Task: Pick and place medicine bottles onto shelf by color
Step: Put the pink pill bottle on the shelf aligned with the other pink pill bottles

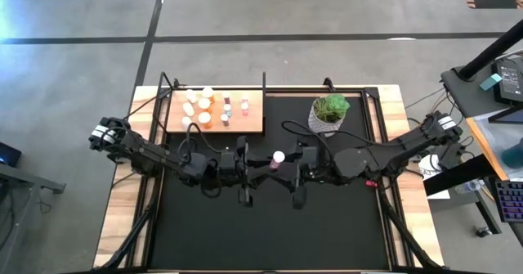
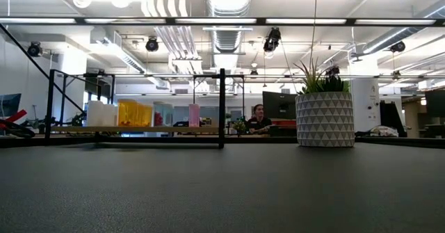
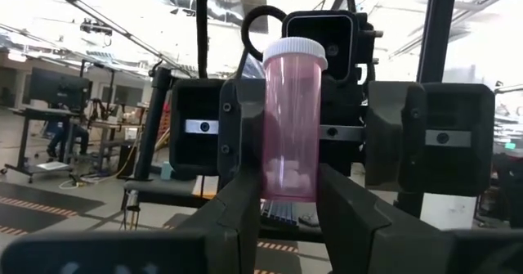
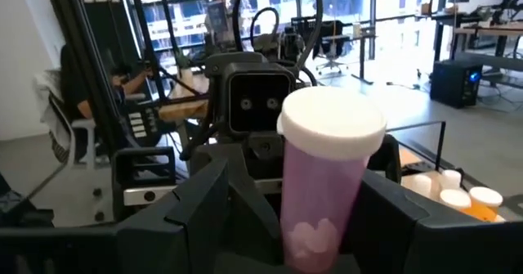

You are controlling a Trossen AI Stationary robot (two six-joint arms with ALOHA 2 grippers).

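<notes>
Meeting above the middle of the counter (image 1: 204, 249), the two arms share one pink bottle (image 1: 279, 157), upright, white cap up; this looks like a handover so it can travel on to the shelf (image 1: 253, 125) at the far-left corner, where the other bottles (image 1: 208, 106) stand sorted by colour. The left claw (image 3: 288, 194) is clamped on the bottle's lower body, while the right claw (image 4: 306, 217) has its jaws wide around the same bottle, and I cannot tell whether they press on it. Only the high view places the meeting; the wrist views show the grip close up, and the low view shows neither arm, only the shelf and plant pot (image 2: 325, 119)
</notes>
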